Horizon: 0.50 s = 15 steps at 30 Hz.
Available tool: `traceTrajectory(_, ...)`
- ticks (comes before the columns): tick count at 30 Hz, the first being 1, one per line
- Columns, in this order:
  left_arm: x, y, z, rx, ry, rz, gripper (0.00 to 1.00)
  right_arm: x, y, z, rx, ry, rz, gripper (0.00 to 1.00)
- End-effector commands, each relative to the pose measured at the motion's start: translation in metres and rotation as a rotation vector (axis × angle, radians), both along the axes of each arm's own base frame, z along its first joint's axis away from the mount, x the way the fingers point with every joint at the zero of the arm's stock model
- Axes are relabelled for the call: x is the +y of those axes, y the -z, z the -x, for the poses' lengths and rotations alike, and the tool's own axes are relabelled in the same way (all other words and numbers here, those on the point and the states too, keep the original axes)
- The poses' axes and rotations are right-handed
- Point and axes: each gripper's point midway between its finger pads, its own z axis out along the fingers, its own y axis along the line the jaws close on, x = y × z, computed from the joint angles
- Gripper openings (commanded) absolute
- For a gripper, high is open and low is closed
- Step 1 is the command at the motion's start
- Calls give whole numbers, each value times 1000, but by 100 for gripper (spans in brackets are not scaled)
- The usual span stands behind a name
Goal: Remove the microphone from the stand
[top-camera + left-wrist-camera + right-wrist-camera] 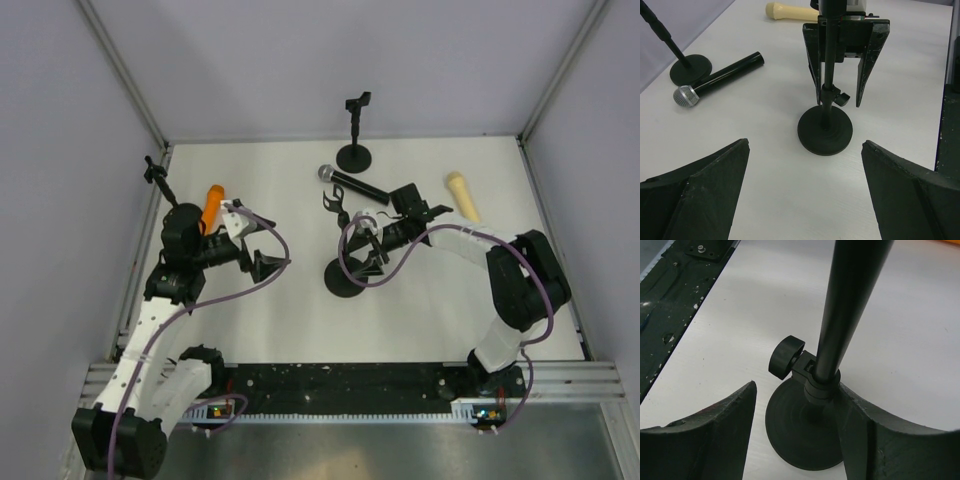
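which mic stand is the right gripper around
The centre stand, nearest the arm bases: the right gripper flanks its pole. The back stand and left-edge stand are ungripped.

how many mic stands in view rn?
3. Back stand at rear centre. Middle stand mid-table, its pole between the fingers of the right gripper. Left stand at the far left edge, its base out of sight.

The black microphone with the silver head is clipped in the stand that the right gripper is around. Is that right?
No. The black microphone lies flat on the table, apart from that stand, not clipped in it. The right gripper does straddle the stand's pole. The left wrist view shows it.
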Motion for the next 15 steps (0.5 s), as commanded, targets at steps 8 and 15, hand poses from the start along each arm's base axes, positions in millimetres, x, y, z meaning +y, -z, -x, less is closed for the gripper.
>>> traceTrajectory(8,2,-12,-1,-44,5,40,99,14,-4,-6,14,15,-20,46)
traceTrajectory(15,5,-12,-3,-39,-8,52,99,23,-4,-6,29,34,-20,34)
